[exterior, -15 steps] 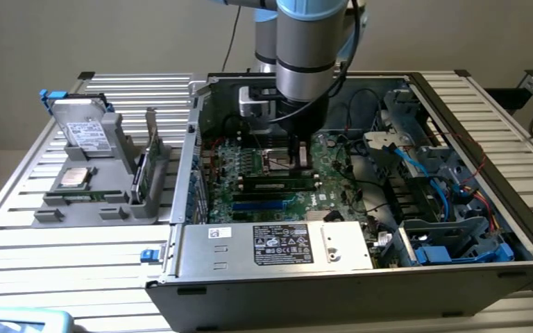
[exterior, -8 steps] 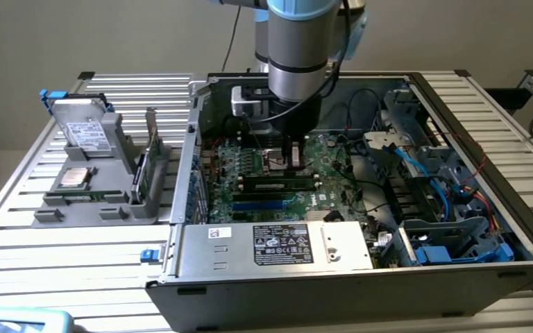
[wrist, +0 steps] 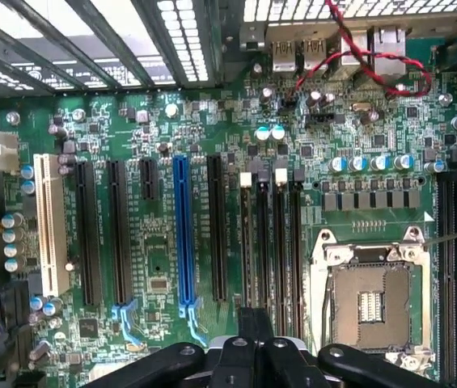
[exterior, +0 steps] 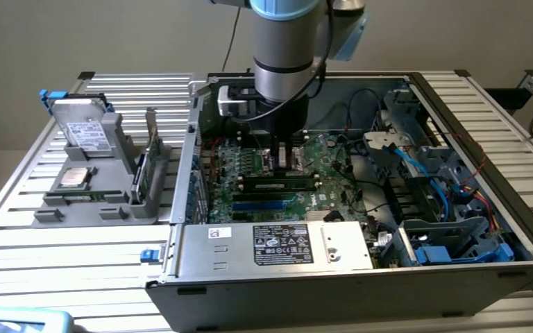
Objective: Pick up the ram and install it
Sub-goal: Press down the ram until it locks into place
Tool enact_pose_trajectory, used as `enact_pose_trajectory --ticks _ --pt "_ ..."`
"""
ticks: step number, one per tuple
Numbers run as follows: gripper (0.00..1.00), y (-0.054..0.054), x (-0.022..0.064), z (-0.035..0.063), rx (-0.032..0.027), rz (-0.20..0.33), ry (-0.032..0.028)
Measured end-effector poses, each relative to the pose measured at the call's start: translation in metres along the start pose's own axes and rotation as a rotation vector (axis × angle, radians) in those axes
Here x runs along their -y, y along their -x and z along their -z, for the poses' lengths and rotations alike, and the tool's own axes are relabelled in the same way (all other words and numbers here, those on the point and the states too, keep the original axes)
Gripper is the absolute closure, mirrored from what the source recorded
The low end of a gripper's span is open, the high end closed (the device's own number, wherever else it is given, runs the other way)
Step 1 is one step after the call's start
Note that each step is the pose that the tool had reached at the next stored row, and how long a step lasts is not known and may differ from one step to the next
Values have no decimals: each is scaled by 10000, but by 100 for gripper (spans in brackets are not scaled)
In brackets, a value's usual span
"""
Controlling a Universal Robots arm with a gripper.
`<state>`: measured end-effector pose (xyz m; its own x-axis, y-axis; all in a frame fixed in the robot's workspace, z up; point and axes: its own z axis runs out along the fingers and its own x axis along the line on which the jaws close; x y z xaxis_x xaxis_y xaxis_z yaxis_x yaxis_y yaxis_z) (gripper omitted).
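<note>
Subject: open computer case (exterior: pixel 488 267) lying on a slatted metal table (exterior: pixel 26 229), side panel off, motherboard (exterior: pixel 327 149) exposed.

Gripper (exterior: pixel 285 161): reaches down inside the case on the arm (exterior: pixel 285 41) and hangs low over the middle of the motherboard. The arm's own body hides much of it in the exterior view. In the wrist view the gripper (wrist: pixel 256 323) is cut off at the picture's edge, so just its dark linkage shows. The claw is pressed together. A dark block at its centre cannot be identified.

The ram (exterior: pixel 83 197): a long narrow green strip lies flat along the near edge of a grey fixture (exterior: pixel 49 216), outside the case on the exterior view's left, well apart from the gripper. Its chips cannot be made out.

Also on that fixture, outside the case: a boxed drive (exterior: pixel 86 132), a small square chip (exterior: pixel 72 177), and an upright card (exterior: pixel 150 149) nearest the case wall.

Inside the case: long black slots (wrist: pixel 281 242) run just beside the empty processor socket (wrist: pixel 370 303), with a blue slot (wrist: pixel 182 230) further off. Their occupancy is hard to judge. The power supply (exterior: pixel 276 244) hides the motherboard's near edge
</note>
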<state>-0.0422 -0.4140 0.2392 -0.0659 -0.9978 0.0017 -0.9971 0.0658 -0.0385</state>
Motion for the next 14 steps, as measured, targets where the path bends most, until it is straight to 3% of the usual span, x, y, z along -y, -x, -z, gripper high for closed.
enact_pose_trajectory --ticks 11,14 --pt "89 18 -211 -135 -24 -240 3" --pt "89 19 -231 -169 -26 -278 10"
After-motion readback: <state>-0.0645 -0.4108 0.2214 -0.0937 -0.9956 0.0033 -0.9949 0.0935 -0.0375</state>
